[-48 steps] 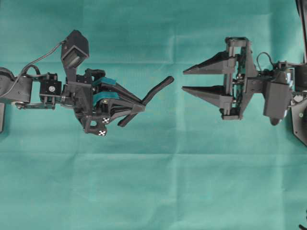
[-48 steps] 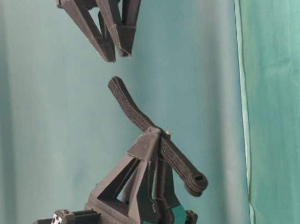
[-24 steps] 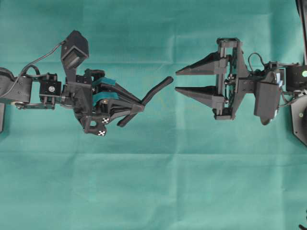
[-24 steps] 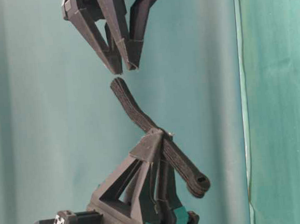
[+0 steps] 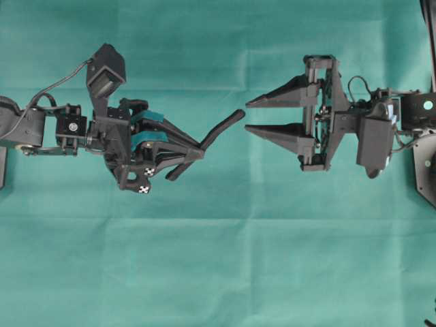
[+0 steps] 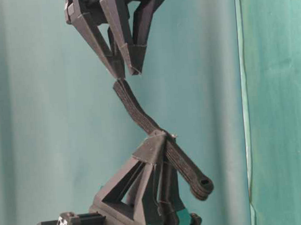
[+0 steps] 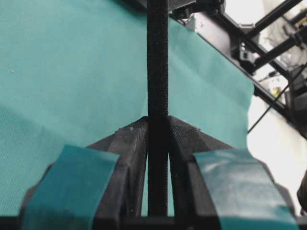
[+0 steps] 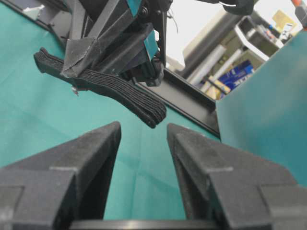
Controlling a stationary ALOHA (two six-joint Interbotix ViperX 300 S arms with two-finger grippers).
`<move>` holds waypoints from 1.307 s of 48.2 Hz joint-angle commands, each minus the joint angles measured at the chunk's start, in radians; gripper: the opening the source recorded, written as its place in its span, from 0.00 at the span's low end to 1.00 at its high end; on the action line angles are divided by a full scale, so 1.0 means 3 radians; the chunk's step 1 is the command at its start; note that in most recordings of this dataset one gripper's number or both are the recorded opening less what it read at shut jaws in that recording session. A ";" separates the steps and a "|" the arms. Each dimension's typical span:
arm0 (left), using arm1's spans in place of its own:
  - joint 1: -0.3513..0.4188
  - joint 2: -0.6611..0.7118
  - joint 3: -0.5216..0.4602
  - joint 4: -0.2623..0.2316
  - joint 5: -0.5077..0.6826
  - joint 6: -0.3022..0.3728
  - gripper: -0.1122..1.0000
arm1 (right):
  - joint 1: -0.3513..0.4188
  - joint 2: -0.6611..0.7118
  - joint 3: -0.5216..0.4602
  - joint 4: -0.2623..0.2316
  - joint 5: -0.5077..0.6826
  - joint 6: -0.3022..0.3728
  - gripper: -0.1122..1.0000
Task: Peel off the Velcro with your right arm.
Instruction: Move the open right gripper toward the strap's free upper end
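Note:
The Velcro is a thin black strap held above the green cloth. My left gripper, with teal-taped fingers, is shut on its middle; in the left wrist view the strap runs straight up between the fingers. Its free end points at my right gripper, which is open with plain black fingers. In the right wrist view the strap's end hangs just before the gap between the fingers, not between them. In the table-level view the strap's tip nearly meets the right fingertips.
Green cloth covers the table. A green backdrop edge stands at the right of the table-level view. The right arm's base sits at the far right edge.
My right gripper has moved left toward the strap's free end, closing the gap to almost nothing. It stays open. The left gripper and the strap have not moved.

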 commanded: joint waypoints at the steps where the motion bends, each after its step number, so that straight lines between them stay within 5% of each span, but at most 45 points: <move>1: -0.0005 -0.0056 -0.0031 -0.0005 -0.0031 0.0005 0.19 | 0.0026 -0.0026 -0.0087 -0.0010 -0.0036 -0.0005 0.19; 63: 0.0031 -0.0077 0.0005 0.0000 -0.0031 0.0005 0.19 | 0.0087 0.0015 -0.0061 -0.0010 -0.0092 0.0000 0.19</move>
